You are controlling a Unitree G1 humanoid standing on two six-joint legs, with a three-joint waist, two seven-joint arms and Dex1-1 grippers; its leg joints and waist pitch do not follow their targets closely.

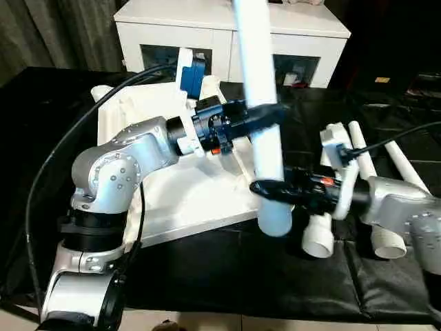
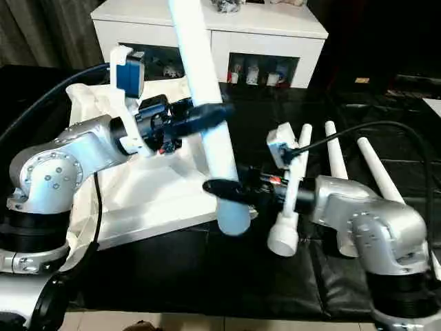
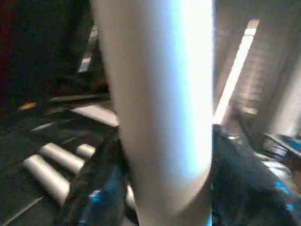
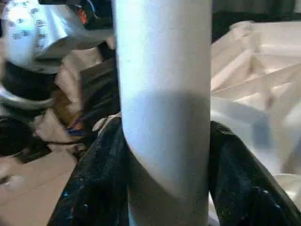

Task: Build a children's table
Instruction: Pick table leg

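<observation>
1 white tapered leg (image 1: 265,117) stands upright, gripped by both grippers.

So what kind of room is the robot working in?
Probably a room set up as a workshop or test space. There's a work table under a black cover, a white cabinet with glass doors behind it, and white table legs laid out ready.

The room is dim at the edges, yet light from above falls bright on the white cabinet (image 1: 227,27) and the upright tube leg (image 1: 265,124). The black surface (image 2: 207,276) gives back soft, patchy glare. Up close at the left wrist, the leg is blurred with a bluish sheen down one side; at the right wrist a grey shadow crosses it.
</observation>
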